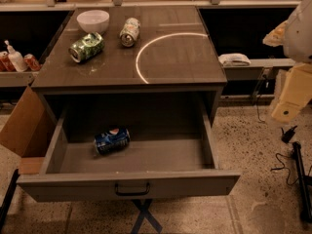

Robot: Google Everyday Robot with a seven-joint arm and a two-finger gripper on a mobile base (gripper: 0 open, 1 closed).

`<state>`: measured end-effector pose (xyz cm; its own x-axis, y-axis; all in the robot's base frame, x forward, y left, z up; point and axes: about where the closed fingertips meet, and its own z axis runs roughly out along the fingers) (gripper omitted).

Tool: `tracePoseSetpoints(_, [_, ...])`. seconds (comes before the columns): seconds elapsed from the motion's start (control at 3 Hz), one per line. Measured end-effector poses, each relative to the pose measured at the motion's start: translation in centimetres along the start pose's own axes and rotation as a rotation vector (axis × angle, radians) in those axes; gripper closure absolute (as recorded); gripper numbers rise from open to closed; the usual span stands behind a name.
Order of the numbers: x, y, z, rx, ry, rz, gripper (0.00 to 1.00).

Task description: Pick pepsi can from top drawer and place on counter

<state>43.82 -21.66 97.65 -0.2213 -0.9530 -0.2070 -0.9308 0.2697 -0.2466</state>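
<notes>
1. A dark grey-brown, flat rectangular table (180,57), marked with a thin white curved arc (141,52), filled the middle of the view, seen from above and from its front.
2. Below the table's front edge, a wide, shallow grey top drawer (129,183) with a dark metal bar handle (132,189) stood pulled open toward the viewer, its inside plainly visible.
3. A small dark-blue pepsi can (111,140) with a red-white-blue round logo lay on its side on the drawer floor, left of centre. It was apart from the drawer walls, and nothing else showed in the drawer.
4. Near the table's back left corner sat a round white bowl (93,20).
5. In front of the bowl, toward the left edge, a green-patterned can (87,47) lay on its side.
6. To the bowl's right, near the back edge, a pale green-and-white can (129,31) also lay tipped over.
7. The robot's cream-coloured hand (288,99) hung beyond the table's right edge, well apart from the drawer and the pepsi can. It was open.
8. Judged from this, the task had barely begun. The drawer was open and the can reachable, but reaching in, grasping, lifting and setting the can on the table all remained.
</notes>
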Motion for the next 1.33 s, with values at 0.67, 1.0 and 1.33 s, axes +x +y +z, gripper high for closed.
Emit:
tracePoseSetpoints(0.67, [-0.7,0.2,0.9,0.004,-0.026,-0.028,0.0])
tracePoseSetpoints(1.0, [-2.3,1.6,3.9,-0.029,-0.1,-0.069,0.0])
tracePoseSetpoints(1.33, [-5.1,4.0,7.6,-0.097,-0.2,-0.125,0.0])
